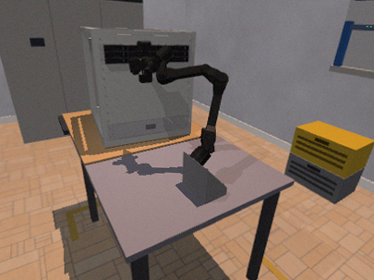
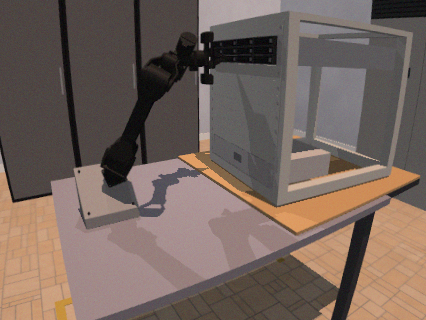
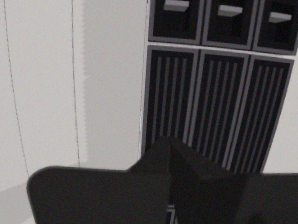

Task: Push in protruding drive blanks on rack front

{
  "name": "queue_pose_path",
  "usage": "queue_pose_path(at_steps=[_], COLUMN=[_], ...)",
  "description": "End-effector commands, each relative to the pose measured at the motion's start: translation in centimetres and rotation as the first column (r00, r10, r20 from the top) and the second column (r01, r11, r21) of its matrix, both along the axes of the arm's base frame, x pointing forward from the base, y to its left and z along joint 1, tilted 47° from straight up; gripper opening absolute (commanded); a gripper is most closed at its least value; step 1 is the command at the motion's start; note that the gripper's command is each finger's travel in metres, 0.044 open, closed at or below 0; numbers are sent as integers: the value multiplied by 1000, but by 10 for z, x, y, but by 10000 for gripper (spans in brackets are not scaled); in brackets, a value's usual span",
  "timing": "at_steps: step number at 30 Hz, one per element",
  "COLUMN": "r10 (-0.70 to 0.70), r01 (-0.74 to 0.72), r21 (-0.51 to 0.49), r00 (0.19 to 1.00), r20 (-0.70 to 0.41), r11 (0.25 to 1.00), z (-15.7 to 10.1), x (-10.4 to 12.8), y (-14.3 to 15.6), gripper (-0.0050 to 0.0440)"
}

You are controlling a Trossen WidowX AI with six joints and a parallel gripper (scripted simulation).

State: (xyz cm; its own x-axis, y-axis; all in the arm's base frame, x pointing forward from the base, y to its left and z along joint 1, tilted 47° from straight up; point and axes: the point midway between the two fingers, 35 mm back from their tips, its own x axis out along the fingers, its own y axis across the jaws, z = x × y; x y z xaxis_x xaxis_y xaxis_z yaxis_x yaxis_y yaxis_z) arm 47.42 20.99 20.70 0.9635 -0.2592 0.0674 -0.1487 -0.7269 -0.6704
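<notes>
The grey open-frame rack point(image 1: 144, 101) point(image 2: 245, 120) stands upright on an orange mat point(image 1: 96, 152) point(image 2: 325, 205) at the back of the table. A dark strip of drive blanks point(image 1: 118, 54) point(image 2: 245, 50) point(image 3: 220, 100) runs across the top of its front. My gripper point(image 1: 145, 57) point(image 2: 211, 54) point(image 3: 166, 143) is shut with nothing in it. Its closed fingertips are up against the front of a slatted blank at the left end of the strip in the wrist view. A row of blanks with small handles point(image 3: 220, 20) shows above. I cannot tell which blanks stick out.
The arm's grey wedge base point(image 1: 201, 182) point(image 2: 105, 200) stands on the table point(image 1: 149, 213) point(image 2: 175, 250). A white block point(image 2: 310, 162) lies inside the rack. A yellow and grey box point(image 1: 332, 154) stands on the floor to the right. Grey cabinets stand behind.
</notes>
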Motion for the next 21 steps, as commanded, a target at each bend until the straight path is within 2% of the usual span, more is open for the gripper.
queue_pose_path(at_steps=[1, 21], r10=[3, 3], r01=[-3, -3], r21=[13, 13], r00=[1000, 1000], r20=[16, 16], r11=[1000, 1000], z=[7, 8], x=[3, 6], y=[2, 1], gripper=[-50, -50])
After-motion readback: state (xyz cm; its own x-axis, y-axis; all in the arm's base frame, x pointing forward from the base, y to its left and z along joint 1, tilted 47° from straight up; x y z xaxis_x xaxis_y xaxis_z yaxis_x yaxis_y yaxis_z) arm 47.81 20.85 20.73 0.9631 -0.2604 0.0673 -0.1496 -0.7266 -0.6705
